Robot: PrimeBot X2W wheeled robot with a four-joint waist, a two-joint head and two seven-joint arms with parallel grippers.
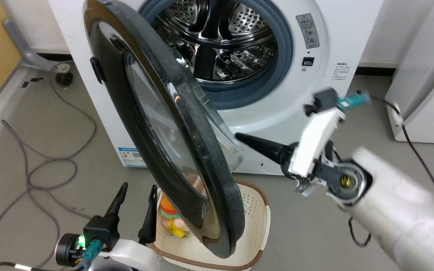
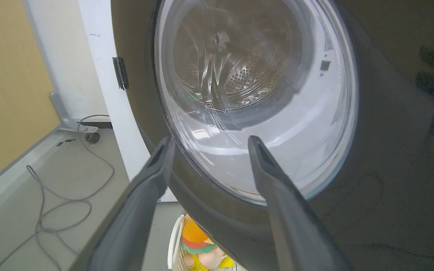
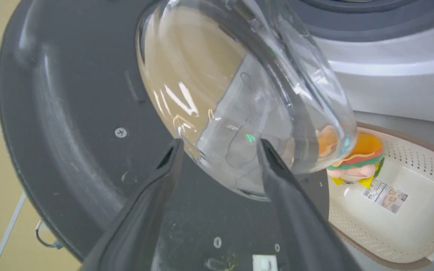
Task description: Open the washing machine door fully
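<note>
The washing machine door [image 1: 211,169] is a big glossy black disc standing partly open, swung out from the washer's left side, nearly edge-on in the head view. Its clear glass bowl [image 1: 156,113] bulges toward the drum. My right gripper [image 1: 240,137] is open and points left at the door's inner face [image 3: 70,131], its fingers [image 3: 277,177] on either side of the lower part of the bowl [image 3: 239,94]; I cannot tell if they touch it. My left gripper [image 1: 139,186] is open and empty, low in front of the door's outer face [image 2: 390,150], fingertips [image 2: 164,150] near the window [image 2: 254,94].
A cream perforated laundry basket [image 1: 256,210] holding a toy burger [image 3: 356,154] sits on the floor right under the door. The steel drum [image 1: 220,37] lies open behind. Grey cables [image 1: 51,158] trail over the floor at left. A white appliance [image 1: 428,75] stands at right.
</note>
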